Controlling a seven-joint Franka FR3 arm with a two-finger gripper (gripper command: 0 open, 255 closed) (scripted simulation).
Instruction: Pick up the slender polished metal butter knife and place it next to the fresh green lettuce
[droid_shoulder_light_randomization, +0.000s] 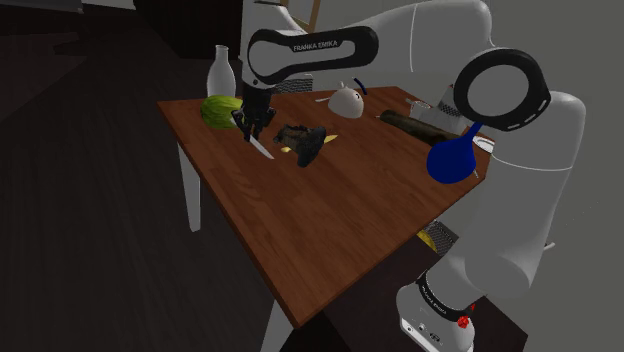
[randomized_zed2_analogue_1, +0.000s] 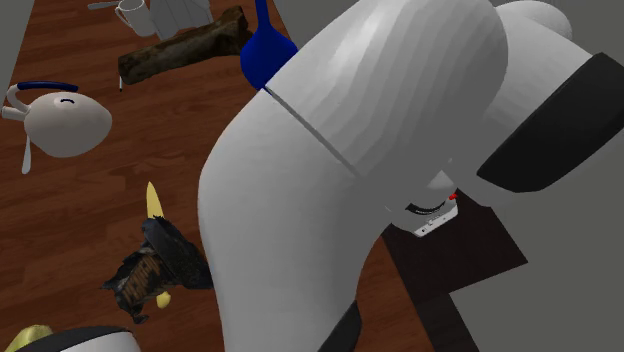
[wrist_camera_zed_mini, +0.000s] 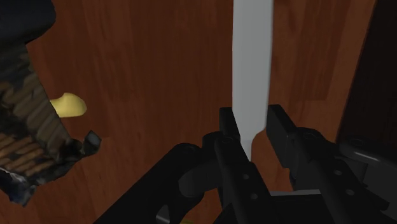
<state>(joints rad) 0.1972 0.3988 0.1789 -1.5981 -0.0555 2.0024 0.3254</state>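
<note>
The butter knife (wrist_camera_zed_mini: 251, 63), a pale grey blade, is clasped at its narrow end between the two black fingers of the gripper (wrist_camera_zed_mini: 252, 126), which are drawn in tight against it. In the shoulder view the knife slants down from the hand toward the brown wooden table (droid_shoulder_light_randomization: 330, 230), its tip low over the boards; whether it touches them cannot be made out. The green lettuce (droid_shoulder_light_randomization: 220, 108) lies just beside the gripper, toward the shoulder view's left and near the table's far corner, with a white bottle (droid_shoulder_light_randomization: 221, 72) standing behind it. On the gripper's other side sits a dark ragged object (droid_shoulder_light_randomization: 303, 138) with yellow tips. Farther along the table are a white rounded item (droid_shoulder_light_randomization: 347, 98), a dark log-like piece (droid_shoulder_light_randomization: 415, 122) and a blue flask (droid_shoulder_light_randomization: 455, 160).
</note>
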